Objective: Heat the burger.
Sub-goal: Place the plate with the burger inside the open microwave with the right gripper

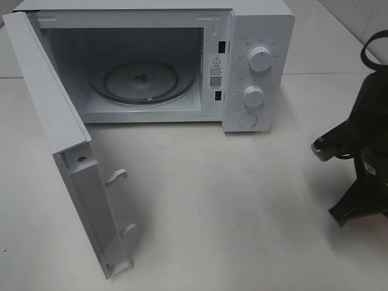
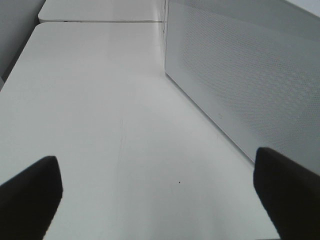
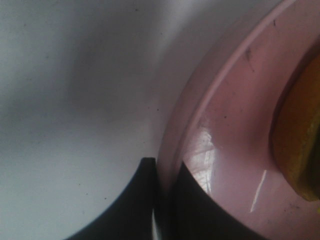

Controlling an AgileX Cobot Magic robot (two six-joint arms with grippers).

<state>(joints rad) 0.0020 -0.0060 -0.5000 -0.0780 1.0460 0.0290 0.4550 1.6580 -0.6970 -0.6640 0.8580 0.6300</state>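
Your microwave (image 1: 267, 27) stands at the table's (image 1: 242, 206) back edge, door (image 1: 60, 139) swung out toward the front left. Its turntable (image 1: 142, 82) lies inside; the burger (image 3: 300, 135) sits on the plate (image 3: 225, 145).

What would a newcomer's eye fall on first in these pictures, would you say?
The white microwave oven at the back of the white table stands out first, its door standing wide open on the left and its clear glass turntable bare. In the right wrist view, the right gripper pinches the rim of a round pink plate, and only a golden-yellow edge of the burger shows on it.
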